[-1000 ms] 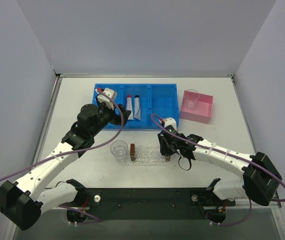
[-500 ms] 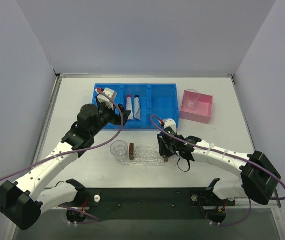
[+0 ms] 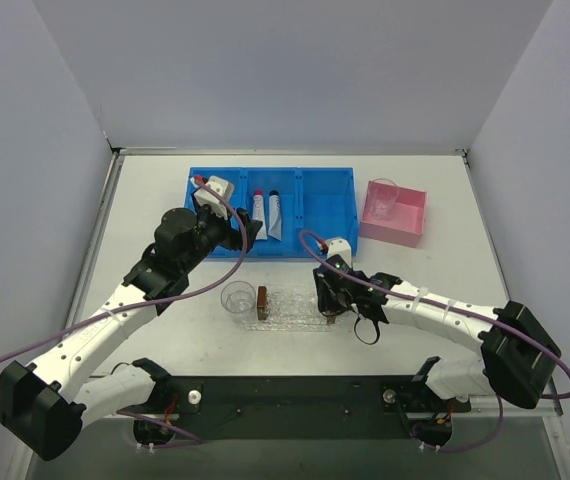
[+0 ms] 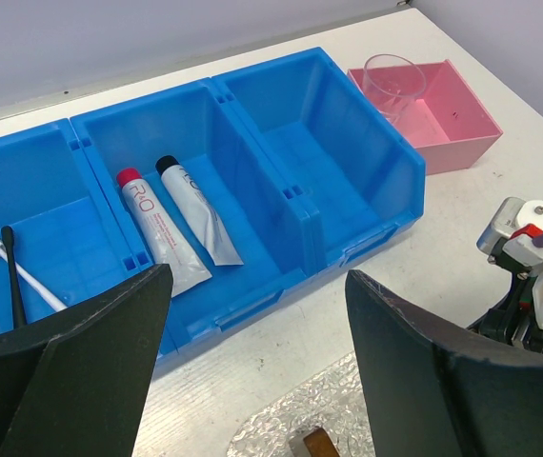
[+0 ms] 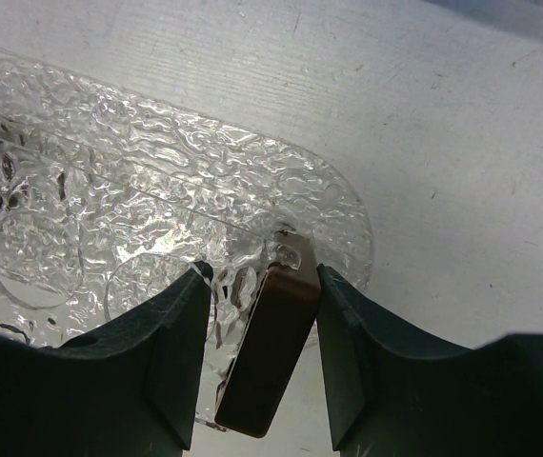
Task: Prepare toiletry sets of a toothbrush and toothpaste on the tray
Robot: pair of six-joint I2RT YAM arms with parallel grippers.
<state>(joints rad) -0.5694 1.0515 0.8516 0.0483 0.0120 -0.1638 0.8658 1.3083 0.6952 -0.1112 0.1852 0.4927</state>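
Observation:
The clear glittery tray (image 3: pixel 290 306) lies on the table in front of the blue bin (image 3: pixel 327 200). It has a brown handle block (image 5: pixel 271 352) at each end. My right gripper (image 5: pixel 257 286) is shut on the tray's right end, with the brown block and the clear wall between its fingers; it also shows in the top view (image 3: pixel 333 308). The two toothpaste tubes, red-capped (image 4: pixel 155 233) and black-capped (image 4: pixel 195 214), lie in the bin's middle compartment. The black toothbrush (image 4: pixel 11 276) and the white toothbrush (image 4: pixel 26 278) lie in its left compartment. My left gripper (image 4: pixel 257 286) is open and empty, above the bin's front edge.
A clear cup (image 3: pixel 237 297) stands on the table against the tray's left end. A pink box (image 3: pixel 410 215) at the back right holds another clear cup (image 3: pixel 383 197). The bin's right compartment (image 4: pixel 333 152) holds nothing.
My right gripper has shifted slightly left and toward the near edge, and the tray has slid a little with it. The left arm has not moved.

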